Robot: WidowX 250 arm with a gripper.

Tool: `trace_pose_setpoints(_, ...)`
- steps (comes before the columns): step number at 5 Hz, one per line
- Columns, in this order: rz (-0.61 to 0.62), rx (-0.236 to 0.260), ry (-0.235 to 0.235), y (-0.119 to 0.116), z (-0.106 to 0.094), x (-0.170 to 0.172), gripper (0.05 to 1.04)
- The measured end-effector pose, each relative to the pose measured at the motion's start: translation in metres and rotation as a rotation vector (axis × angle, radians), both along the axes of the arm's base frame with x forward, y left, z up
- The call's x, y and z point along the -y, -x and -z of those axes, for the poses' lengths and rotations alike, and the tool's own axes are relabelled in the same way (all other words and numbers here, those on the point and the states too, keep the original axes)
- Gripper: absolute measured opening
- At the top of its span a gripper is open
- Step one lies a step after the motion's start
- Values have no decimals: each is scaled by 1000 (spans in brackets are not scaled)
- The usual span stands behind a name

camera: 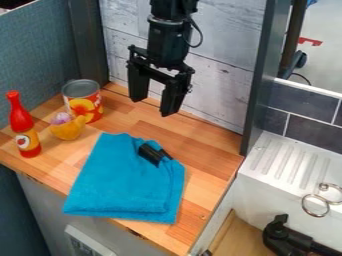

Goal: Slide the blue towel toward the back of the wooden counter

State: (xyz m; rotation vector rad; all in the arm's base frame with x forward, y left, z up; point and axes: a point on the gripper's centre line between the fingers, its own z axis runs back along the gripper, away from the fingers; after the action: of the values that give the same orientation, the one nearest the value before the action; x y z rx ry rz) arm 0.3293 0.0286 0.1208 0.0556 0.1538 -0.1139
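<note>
The gripper (152,106) hangs over the back of the wooden counter, its two fingers spread apart with nothing between them. Below it and toward the front, a folded blue cloth (123,180) lies flat on the counter. A small black object (152,154) rests on the cloth near its upper right corner. To the left stand a can (83,102) with a red and yellow label, a small orange-yellow item (67,129) with something purple at its top, and an upright red bottle (23,125).
A grey-white plank wall (217,75) rises behind the counter, with a dark post (260,75) at its right. Further right are a white sink unit (287,165) with metal rings (315,205) and a black object (284,237) at the bottom right.
</note>
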Motion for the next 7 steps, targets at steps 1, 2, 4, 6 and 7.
trace_pose_setpoints(1,-4,-36,1,3,12,0,1000)
trace_pose_setpoints(2,-36,-71,-1,23,28,1,1001)
trace_pose_setpoints(4,-172,-72,64,55,42,-12,1000)
trace_pose_setpoints(6,-285,-60,12,72,73,-15,1001)
trace_pose_setpoints(7,-371,-4,-57,74,85,-22,1001)
